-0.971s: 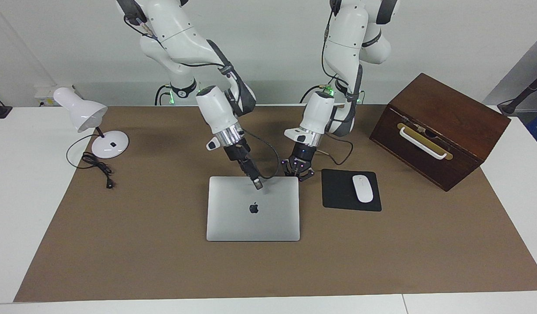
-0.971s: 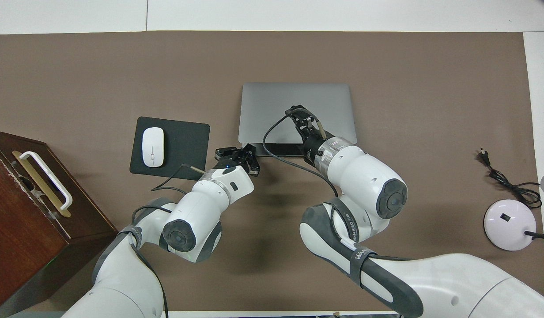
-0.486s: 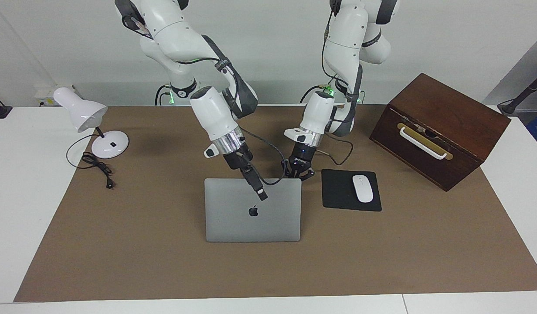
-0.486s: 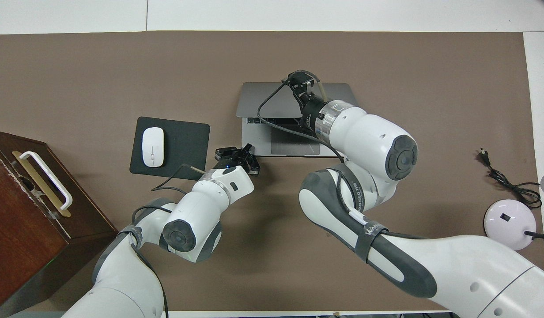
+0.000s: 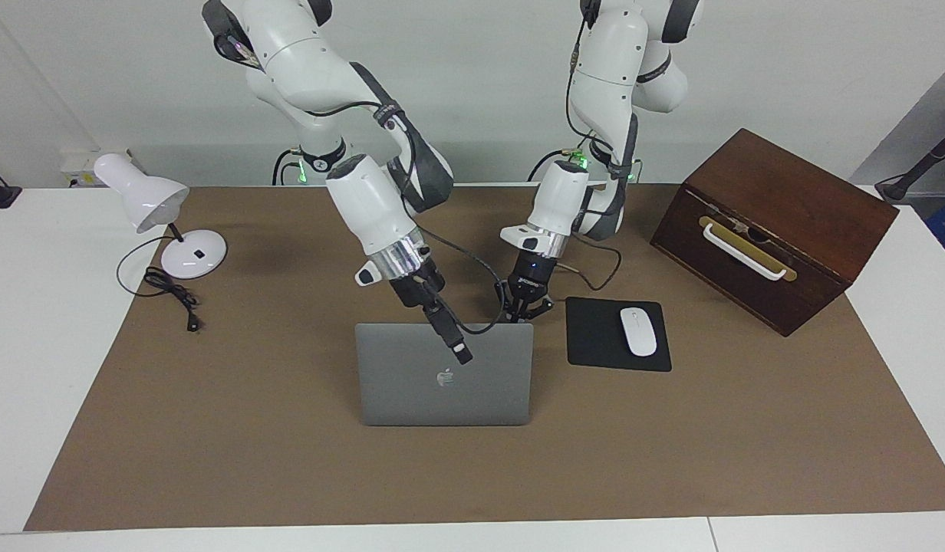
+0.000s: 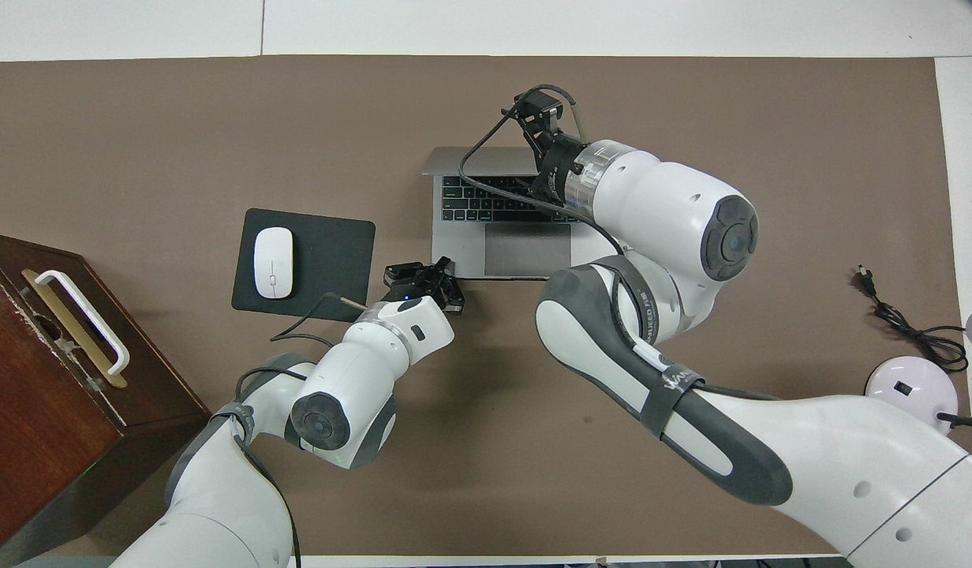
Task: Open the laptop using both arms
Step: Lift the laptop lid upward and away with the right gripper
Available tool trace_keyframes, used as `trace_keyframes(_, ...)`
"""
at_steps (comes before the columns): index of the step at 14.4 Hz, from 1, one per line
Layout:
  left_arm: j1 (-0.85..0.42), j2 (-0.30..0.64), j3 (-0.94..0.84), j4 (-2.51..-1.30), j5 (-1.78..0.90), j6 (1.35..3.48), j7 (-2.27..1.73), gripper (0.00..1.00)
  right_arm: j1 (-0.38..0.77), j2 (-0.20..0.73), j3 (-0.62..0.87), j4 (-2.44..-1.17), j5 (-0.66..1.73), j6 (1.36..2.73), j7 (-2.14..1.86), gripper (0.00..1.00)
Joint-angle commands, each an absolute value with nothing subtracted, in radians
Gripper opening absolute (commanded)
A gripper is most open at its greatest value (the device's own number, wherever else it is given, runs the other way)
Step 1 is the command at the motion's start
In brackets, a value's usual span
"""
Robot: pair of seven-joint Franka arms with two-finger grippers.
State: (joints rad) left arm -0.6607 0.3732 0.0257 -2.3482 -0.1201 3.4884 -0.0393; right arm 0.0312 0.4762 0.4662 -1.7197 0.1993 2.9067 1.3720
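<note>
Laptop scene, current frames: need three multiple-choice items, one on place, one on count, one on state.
1. Where is the mousepad?
A. Beside the laptop, toward the left arm's end
B. On the wooden box
C. Under the lamp

2. How many computer mice are on the table?
A. None
B. One
C. Three

3. What state is the laptop in?
A. Shut flat
B. Lid raised, keyboard showing
C. Upside down

Answers:
1 A: the mousepad lies between the laptop and the wooden box.
2 B: a single white mouse sits on the mousepad.
3 B: the overhead view shows the keyboard, with the right gripper at the lid.
</note>
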Motion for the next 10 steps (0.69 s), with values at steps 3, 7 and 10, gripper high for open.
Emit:
trace_keyframes(3, -0.657, 0.414, 0.025, -2.333, -0.135, 3.504, -0.018, 0.0, 0.025, 0.548, 0.477, -1.563, 0.213, 2.829, 1.338, 1.0)
trace_keyframes(7, -0.657, 0.414, 0.025, -2.333, -0.135, 3.504, -0.018, 0.0, 0.026, 0.577, 0.462, -1.494, 0.212, 2.784, 1.338, 1.0)
trace_keyframes(10, -0.657, 0.414, 0.025, -2.333, -0.135, 3.504, -0.017, 0.0, 0.026, 0.598, 0.456, -1.445, 0.204, 2.764, 1.336, 1.0)
